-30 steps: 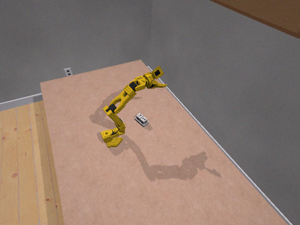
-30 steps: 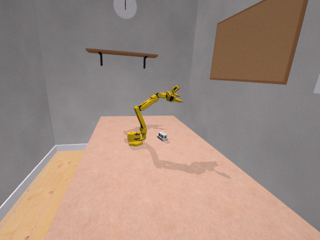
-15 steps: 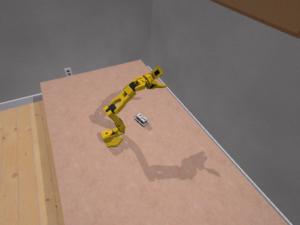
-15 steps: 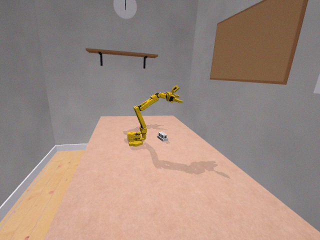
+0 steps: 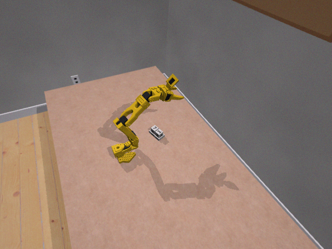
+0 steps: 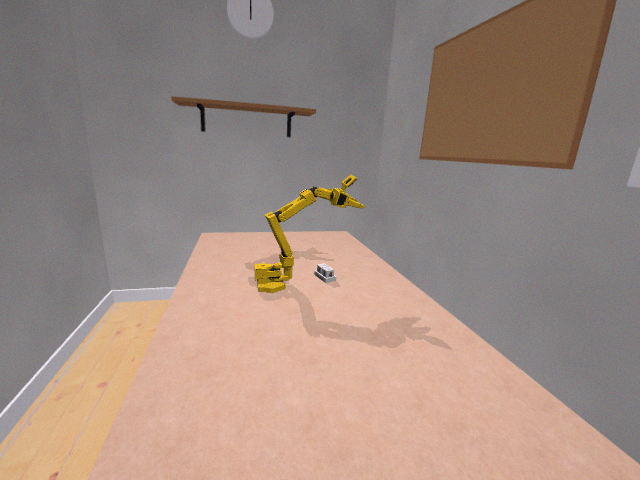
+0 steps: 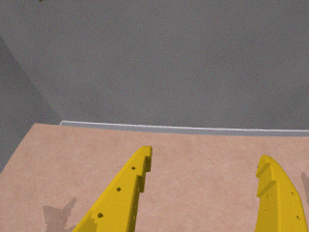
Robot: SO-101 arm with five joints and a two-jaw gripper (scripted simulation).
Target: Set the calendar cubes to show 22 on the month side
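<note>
Above and beyond the tray (image 5: 160,138) (image 6: 326,279), my gripper (image 5: 180,92) (image 7: 205,151) is partly open and empty; its small, probably light, rigid cubes (image 5: 156,130) (image 6: 325,270) suit a gentle side grip.

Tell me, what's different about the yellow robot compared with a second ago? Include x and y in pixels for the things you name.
The gripper (image 5: 180,93) (image 6: 360,205) (image 7: 206,152) has dipped slightly and twisted at the wrist. It took hold of nothing and let go of nothing. The cubes (image 5: 155,128) (image 6: 325,268) and tray (image 5: 154,136) (image 6: 330,280) stayed put.
</note>
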